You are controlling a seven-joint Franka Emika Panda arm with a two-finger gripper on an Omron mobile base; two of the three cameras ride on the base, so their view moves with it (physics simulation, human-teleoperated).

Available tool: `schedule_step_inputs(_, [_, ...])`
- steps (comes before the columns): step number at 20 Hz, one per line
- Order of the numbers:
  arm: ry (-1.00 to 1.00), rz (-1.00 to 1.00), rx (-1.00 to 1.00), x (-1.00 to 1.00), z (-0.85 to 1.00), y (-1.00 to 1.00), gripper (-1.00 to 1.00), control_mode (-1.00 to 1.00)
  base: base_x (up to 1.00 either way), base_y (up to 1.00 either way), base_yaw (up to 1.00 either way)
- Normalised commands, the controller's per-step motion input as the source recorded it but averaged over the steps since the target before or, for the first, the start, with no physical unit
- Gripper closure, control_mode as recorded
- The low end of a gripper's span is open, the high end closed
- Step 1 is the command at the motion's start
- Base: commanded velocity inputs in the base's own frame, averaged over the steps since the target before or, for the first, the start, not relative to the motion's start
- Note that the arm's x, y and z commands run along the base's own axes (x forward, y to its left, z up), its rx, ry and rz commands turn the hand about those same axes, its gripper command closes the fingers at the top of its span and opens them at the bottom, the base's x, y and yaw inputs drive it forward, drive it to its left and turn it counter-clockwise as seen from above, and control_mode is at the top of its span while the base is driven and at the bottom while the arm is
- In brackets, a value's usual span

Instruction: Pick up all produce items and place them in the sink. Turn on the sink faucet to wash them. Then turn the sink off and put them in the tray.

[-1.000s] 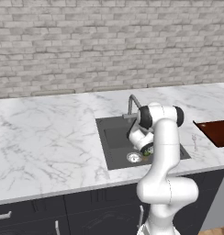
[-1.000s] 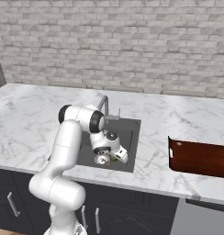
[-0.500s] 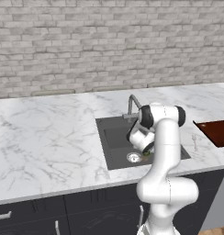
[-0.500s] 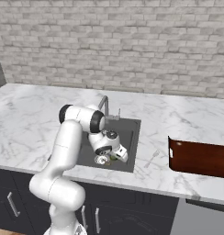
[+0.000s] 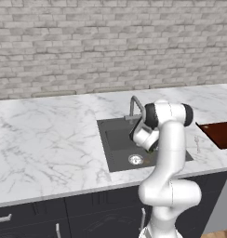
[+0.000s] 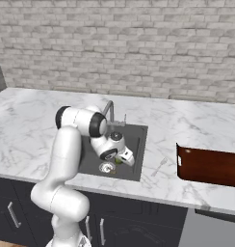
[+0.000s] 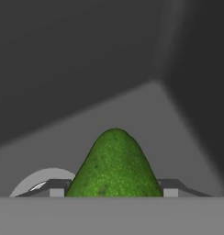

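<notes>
The claw [image 7: 114,190] is down in the sink [image 5: 116,139], and the green fruit [image 7: 114,165] seems gripped between its fingers.

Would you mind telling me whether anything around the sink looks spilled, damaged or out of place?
Nothing stands out. The green fruit sits between the fingertips of the gripper down inside the sink, near the drain. The tray lies on the counter to the right.

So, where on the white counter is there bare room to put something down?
Wide bare white marble counter left of the dark grey sink basin; another bare stretch behind the reddish-brown tray. Crowded inside the basin: gripper with the green fruit, silver drain.
</notes>
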Motion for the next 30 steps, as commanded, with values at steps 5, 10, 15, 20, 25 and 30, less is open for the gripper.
schedule_step_inputs(5, [0.0, 0.0, 0.0, -0.2, 0.47, 0.0, 1.0, -1.0, 0.0, 0.0, 0.0])
schedule_step_inputs(10, [0.0, 0.0, 0.0, -0.24, 0.57, 0.0, 1.0, -1.0, 0.0, 0.0, 0.0])
schedule_step_inputs(15, [0.0, 0.0, 0.0, -0.26, 0.62, 0.0, 1.0, -1.0, 0.0, 0.0, 0.0])
schedule_step_inputs(20, [0.0, 0.0, 0.0, -0.24, 0.63, 0.0, 1.0, -1.0, 0.0, 0.0, 0.0])
schedule_step_inputs(25, [0.0, -0.01, 0.0, -0.16, 0.69, 0.0, 1.0, -1.0, 0.0, 0.0, 0.0])
schedule_step_inputs(30, [0.0, -0.02, -0.01, -0.11, 0.69, -0.06, 1.0, -1.0, 0.0, 0.0, 0.0])
